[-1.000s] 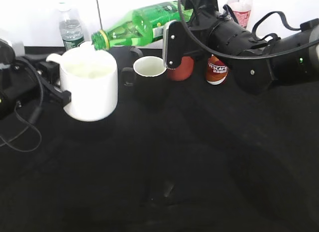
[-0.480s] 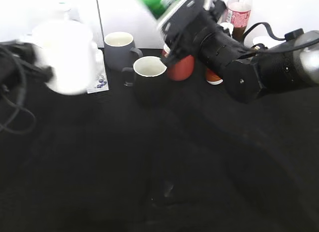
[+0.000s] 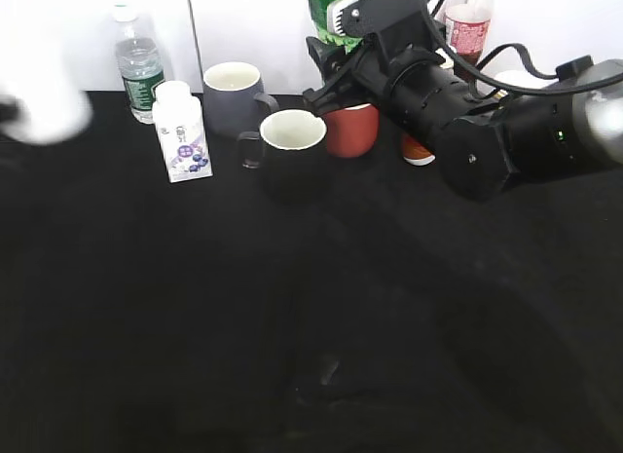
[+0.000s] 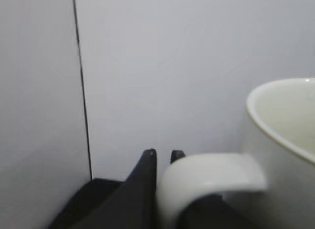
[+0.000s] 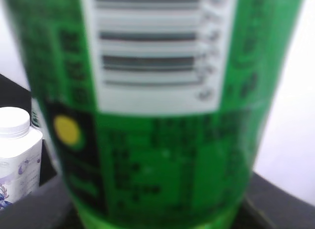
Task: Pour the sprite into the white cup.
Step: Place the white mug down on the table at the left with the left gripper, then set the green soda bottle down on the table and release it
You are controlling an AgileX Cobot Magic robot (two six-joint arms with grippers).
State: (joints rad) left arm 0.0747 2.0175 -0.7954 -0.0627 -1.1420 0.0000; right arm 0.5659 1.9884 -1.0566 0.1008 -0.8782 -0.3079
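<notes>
The sprite (image 3: 325,3) is a green bottle, held about upright at the top of the exterior view; its top is cut off by the frame. It fills the right wrist view (image 5: 157,140), hiding the jaws. My right gripper (image 3: 336,39) is shut on it, above the mugs at the back. The white cup (image 3: 39,94) is a blur at the far left edge, held off the table. In the left wrist view my left gripper (image 4: 164,154) is shut on the cup's handle (image 4: 211,172), with the cup's rim and body (image 4: 283,135) to the right.
Along the back wall stand a clear water bottle (image 3: 137,58), a small white carton-like bottle (image 3: 182,132), a grey mug (image 3: 234,88), a black mug (image 3: 289,146), a red cup (image 3: 352,132), a Nescafe bottle (image 3: 419,149) and a red-labelled bottle (image 3: 468,22). Black cloth covers the table.
The sprite has swung from lying tipped over the white cup to about upright, moving right. The left gripper has carried the white cup away to the left edge.
</notes>
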